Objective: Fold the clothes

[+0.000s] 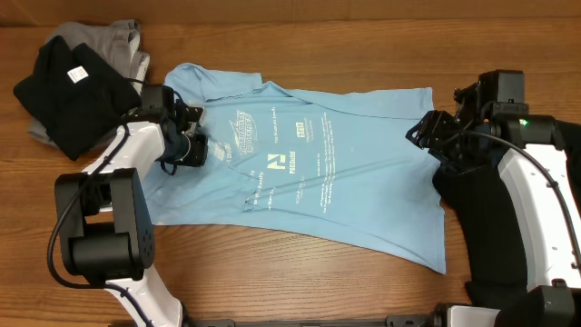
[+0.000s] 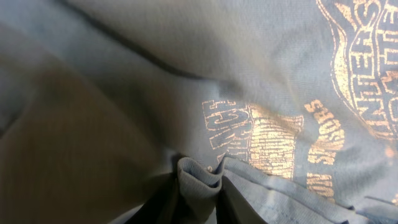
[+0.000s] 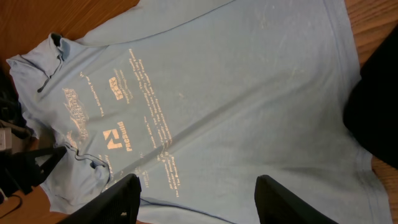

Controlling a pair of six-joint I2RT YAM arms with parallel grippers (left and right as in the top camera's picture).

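A light blue T-shirt (image 1: 345,173) with white printed lettering lies spread across the middle of the wooden table. It also shows in the right wrist view (image 3: 236,93). My left gripper (image 1: 192,148) is part open around a fold of the blue shirt (image 2: 199,180) at its left side, near the collar end. My right gripper (image 1: 434,134) is open and empty above the shirt's right edge (image 3: 198,193). A black T-shirt (image 1: 73,91) lies on a grey one (image 1: 123,41) at the back left.
A black cloth (image 1: 495,218) lies under my right arm at the right, seen also in the right wrist view (image 3: 379,99). Bare wooden table (image 1: 300,272) shows along the front and back edges.
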